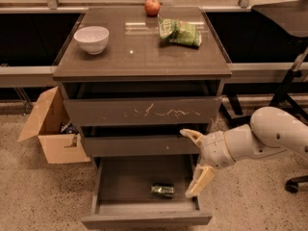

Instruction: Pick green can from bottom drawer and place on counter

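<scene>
The green can [162, 190] lies on its side in the open bottom drawer [144, 214], near the front right of its bare grey inside. My gripper [195, 161] hangs at the drawer's right side, a little above and to the right of the can. It is open: one pale finger [191, 135] points left in front of the middle drawer and the other [199, 181] points down over the drawer's right edge. It holds nothing. The counter [139, 49] tops the cabinet.
On the counter stand a white bowl [92, 39], a red apple [152, 6] and a crinkled green snack bag [179, 32]. An open cardboard box [50, 129] sits on the floor to the cabinet's left. A chair base [293, 183] is at the right.
</scene>
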`<state>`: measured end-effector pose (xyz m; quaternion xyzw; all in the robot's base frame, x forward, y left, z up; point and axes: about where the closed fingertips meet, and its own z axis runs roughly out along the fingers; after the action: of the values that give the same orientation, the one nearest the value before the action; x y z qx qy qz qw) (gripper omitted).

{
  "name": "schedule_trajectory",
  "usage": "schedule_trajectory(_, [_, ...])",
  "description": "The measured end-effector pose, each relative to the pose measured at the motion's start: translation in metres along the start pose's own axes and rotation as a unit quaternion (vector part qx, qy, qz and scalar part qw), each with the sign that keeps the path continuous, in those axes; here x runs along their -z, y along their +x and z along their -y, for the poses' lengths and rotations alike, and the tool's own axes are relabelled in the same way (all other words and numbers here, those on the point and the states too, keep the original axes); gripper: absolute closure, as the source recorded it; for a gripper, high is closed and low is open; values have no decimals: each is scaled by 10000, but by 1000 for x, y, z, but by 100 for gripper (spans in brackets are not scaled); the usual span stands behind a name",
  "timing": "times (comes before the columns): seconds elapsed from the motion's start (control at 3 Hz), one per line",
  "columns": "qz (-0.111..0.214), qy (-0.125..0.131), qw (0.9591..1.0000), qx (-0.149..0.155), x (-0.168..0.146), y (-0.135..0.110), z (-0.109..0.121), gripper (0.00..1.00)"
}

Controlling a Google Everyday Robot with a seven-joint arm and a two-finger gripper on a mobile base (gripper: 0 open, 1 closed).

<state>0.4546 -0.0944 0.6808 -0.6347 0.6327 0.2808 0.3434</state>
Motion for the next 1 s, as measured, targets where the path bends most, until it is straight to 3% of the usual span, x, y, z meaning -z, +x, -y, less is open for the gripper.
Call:
schedule_trajectory(0.33, [2, -1, 10000, 0, 0, 0, 0, 0])
schedule_trajectory(0.67, [44, 21, 10000, -77, -16, 31, 10, 0])
schedule_trajectory(1.0, [-83, 39, 9999, -117, -37, 77, 27, 0])
